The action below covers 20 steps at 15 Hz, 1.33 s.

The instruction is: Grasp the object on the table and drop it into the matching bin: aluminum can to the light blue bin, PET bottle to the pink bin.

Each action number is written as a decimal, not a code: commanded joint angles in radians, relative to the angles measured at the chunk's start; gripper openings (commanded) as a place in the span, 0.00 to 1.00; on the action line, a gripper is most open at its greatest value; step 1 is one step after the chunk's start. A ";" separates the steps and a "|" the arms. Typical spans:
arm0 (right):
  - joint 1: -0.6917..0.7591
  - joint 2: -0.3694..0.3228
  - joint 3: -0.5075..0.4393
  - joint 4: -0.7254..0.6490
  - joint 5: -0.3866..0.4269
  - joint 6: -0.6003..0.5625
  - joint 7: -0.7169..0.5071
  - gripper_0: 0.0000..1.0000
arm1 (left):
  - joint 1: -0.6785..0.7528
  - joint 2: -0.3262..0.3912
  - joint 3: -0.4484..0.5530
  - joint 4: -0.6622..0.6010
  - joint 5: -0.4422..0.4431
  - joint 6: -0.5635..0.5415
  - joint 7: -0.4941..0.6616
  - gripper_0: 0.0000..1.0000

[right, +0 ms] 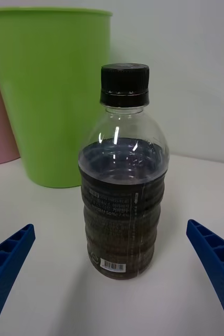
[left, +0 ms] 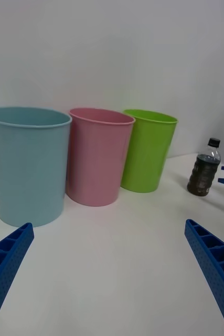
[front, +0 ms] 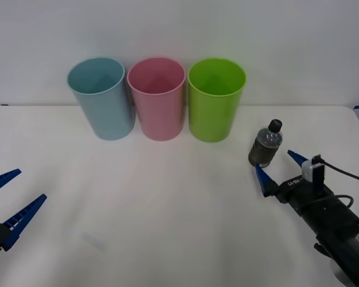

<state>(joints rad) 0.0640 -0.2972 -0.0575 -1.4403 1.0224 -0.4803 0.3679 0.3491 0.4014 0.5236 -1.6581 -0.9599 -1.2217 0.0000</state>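
The PET bottle (front: 266, 143) (right: 123, 178) (left: 204, 169), clear with a black cap and dark body, stands upright on the white table (front: 167, 209) at the right. My right gripper (front: 280, 168) (right: 112, 278) is open just in front of it, one blue finger on each side, not touching. The pink bin (front: 157, 98) (left: 98, 156) stands at the back between the light blue bin (front: 102, 97) (left: 27, 164) and a lime green one. My left gripper (front: 9, 200) (left: 109, 273) waits open at the table's left front.
The lime green bin (front: 216, 98) (right: 51, 94) (left: 147, 149) stands just behind and left of the bottle. A white wall closes the back. Open tabletop lies between the two arms.
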 commanded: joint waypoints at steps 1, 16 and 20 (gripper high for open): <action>-0.024 0.001 0.024 0.000 0.001 0.054 0.000 1.00 | 0.000 0.000 0.000 0.000 0.000 0.000 0.000 1.00; -0.214 0.021 0.077 0.166 0.005 0.189 0.008 1.00 | 0.000 0.000 0.000 0.000 0.000 0.000 0.000 1.00; -0.248 0.036 0.074 0.202 0.011 0.212 0.020 1.00 | 0.000 0.000 0.000 0.000 0.000 0.000 0.000 1.00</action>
<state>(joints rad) -0.1813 -0.2620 0.0171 -1.2420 1.0336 -0.2689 0.3866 0.3491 0.4014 0.5236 -1.6581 -0.9599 -1.2217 0.0000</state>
